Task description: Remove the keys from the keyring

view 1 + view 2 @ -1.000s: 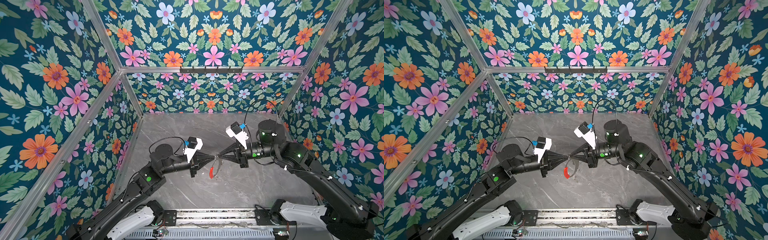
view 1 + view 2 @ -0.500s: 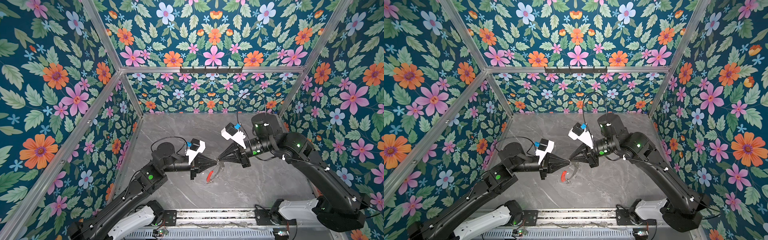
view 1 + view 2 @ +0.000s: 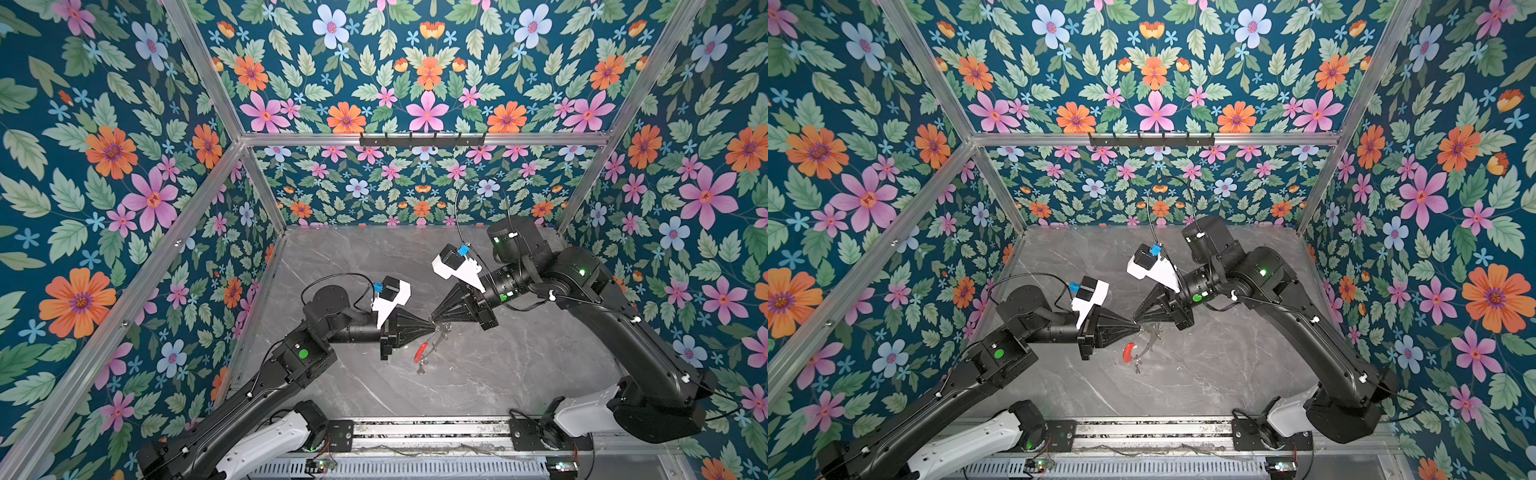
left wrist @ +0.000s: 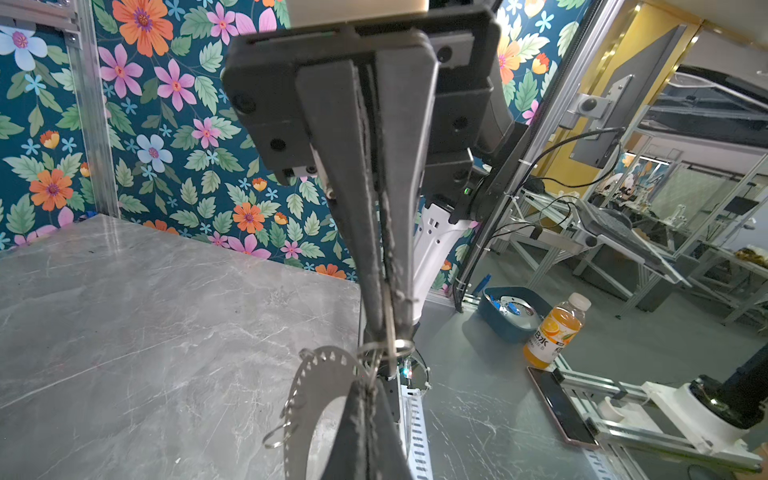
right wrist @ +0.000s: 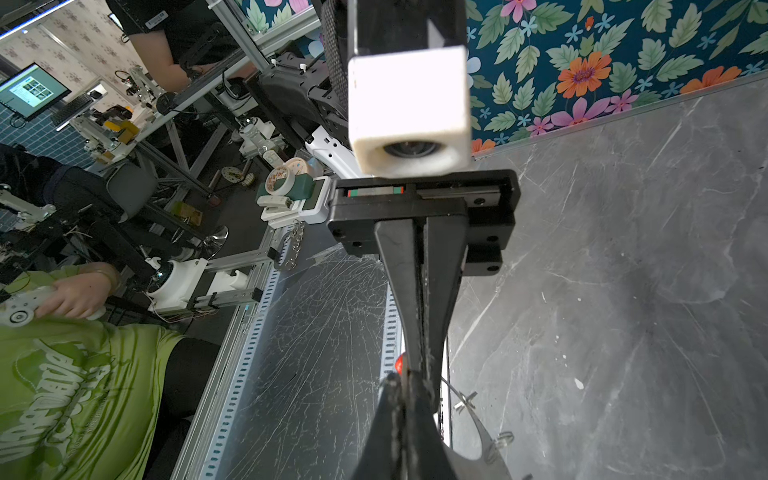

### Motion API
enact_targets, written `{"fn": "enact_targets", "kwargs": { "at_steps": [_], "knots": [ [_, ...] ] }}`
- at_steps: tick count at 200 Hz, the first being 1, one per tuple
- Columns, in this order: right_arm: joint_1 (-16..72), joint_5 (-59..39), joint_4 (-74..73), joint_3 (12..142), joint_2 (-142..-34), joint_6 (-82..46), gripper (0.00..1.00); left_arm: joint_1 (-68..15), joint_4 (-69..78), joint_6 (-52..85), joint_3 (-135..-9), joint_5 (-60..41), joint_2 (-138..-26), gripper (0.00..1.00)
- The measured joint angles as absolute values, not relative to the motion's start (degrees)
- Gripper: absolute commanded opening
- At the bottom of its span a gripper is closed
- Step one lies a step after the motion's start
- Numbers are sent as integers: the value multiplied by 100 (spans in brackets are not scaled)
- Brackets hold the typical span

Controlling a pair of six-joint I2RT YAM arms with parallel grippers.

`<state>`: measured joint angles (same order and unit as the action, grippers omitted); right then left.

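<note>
- The left gripper [image 3: 435,328], a black tapered pair of fingers, has its jaws pressed together on the thin grey metal keyring [image 3: 436,340] at its upper edge.
- The right gripper [image 3: 433,319], the same black pointed sort, meets it tip to tip from the other side; its jaws are likewise closed, pinching the wire of the same hoop just beside the left one.
- The keyring hangs below the two tips, above the grey marbled tabletop [image 3: 519,374], with its red tubular sleeve [image 3: 419,351] on the lower arc, nearer the left arm.
- In the left wrist view a flat silvery crescent plate with a row of small holes [image 4: 320,374] dangles by the fingertips, and small wire split rings [image 4: 276,436] are threaded along its edge.
- A tiny silvery key [image 3: 422,368] seems to dangle under the red sleeve, though it is too small to be sure of its shape.
- Outside the cell, an orange juice bottle [image 4: 557,332] stands beside a blue tray [image 4: 509,311].
</note>
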<state>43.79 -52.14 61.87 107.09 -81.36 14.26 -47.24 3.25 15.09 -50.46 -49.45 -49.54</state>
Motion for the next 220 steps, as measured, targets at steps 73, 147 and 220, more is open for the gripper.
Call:
{"fn": "enact_targets", "kwargs": {
  "at_steps": [73,147,220],
  "knots": [
    [4209,-5572,5360,10661,-8187,1026,37,-4731,464,1940,-4729,-4593,-4779,0],
    [4200,-5019,3656,9135,-7207,-152,48,-4729,1149,2375,-4088,-3645,-4289,0],
    [4204,-3968,1385,7017,-6027,-705,56,-4733,2012,2491,-3553,-2810,-3975,0]
  ]
}}
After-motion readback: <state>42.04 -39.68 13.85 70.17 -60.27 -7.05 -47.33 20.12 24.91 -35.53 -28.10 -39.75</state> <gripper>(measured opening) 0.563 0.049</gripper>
